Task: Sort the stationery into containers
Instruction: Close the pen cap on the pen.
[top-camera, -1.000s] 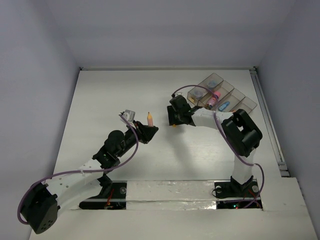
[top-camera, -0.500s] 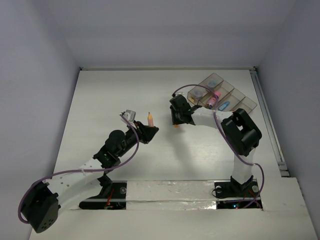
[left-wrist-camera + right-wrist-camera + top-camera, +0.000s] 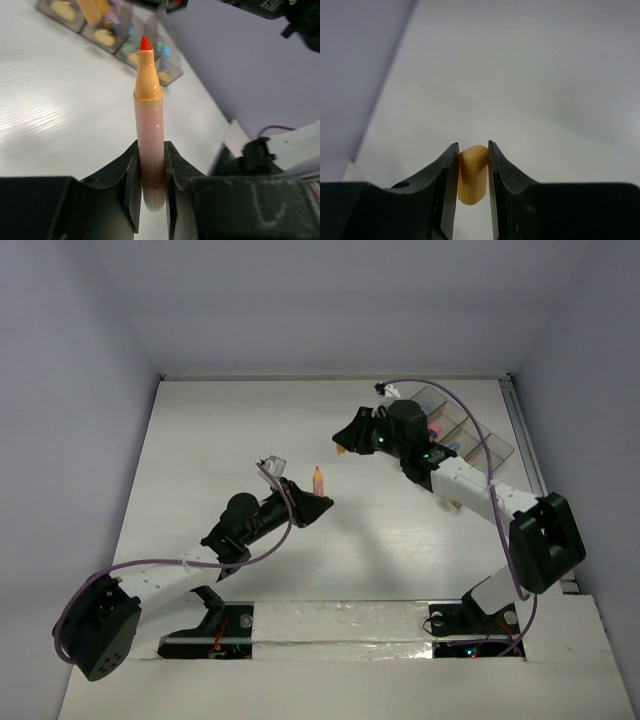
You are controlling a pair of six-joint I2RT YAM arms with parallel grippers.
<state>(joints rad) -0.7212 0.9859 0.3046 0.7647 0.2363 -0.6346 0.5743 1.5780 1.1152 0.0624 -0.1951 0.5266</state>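
My left pincer (image 3: pixel 150 155) is closed on the orange marker (image 3: pixel 148 110), low on its barrel, so the bare red tip stands upward, free to receive a cap. My right pincer (image 3: pixel 472 150) pinches the orange cap (image 3: pixel 472 175) firmly. I judge it is for closing the marker before sorting. The tray (image 3: pixel 492 448) waits at the far right.

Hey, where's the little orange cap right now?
The orange cap is clamped between the jaws of the right gripper, just left of the tray in the top view, across from the uncapped marker in the left gripper.
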